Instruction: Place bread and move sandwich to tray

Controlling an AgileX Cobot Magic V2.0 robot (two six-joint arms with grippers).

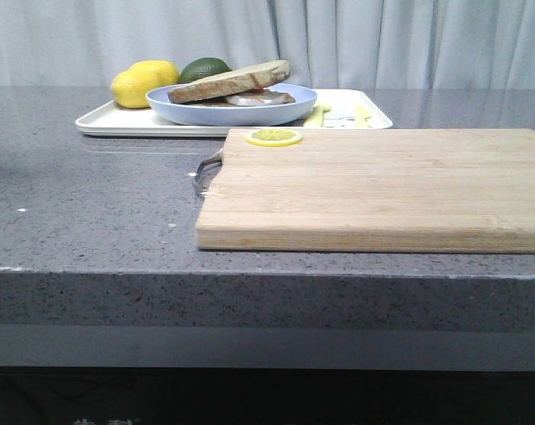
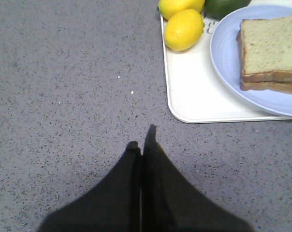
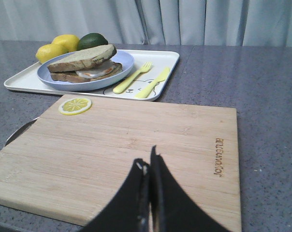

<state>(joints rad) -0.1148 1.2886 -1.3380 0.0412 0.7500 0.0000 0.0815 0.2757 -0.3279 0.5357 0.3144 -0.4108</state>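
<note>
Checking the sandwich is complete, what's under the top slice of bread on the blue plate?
Under the top slice a white fried egg shows, above a bottom slice on the blue plate. Its yolk and any other filling are covered.

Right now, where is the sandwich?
The sandwich sits on its blue plate on the white tray, far left in the front view, beside the lemons.

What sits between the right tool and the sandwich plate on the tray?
In the right wrist view, bare cutting board stretches ahead of the shut right tool, with a lemon slice near its far corner, then the tray rim before the plate.
</note>
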